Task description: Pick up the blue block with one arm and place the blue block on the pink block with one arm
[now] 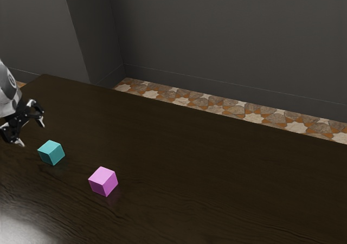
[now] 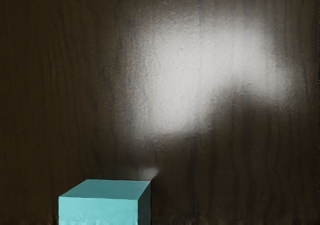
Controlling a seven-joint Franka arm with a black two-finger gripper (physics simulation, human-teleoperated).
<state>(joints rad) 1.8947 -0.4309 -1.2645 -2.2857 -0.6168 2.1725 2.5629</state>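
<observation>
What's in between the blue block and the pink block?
Nothing is. In the exterior view, only bare table lies between the blue block and the pink block. They sit apart, not touching.

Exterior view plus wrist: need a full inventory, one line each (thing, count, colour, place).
blue block: one, teal-blue, on the table toward the exterior view's left; in the wrist view it sits just under the hand.
pink block: one, pink-violet, on the table, right of and nearer the camera than the blue block, apart from it.
table: one, dark brown wood, with a bright glare patch.
floor: patterned orange and beige tiles, beyond the table's far edge.
walls: dark grey, behind.
arm: one, grey and black, at the exterior view's left edge; jaws open, empty, left of the blue block.
</observation>
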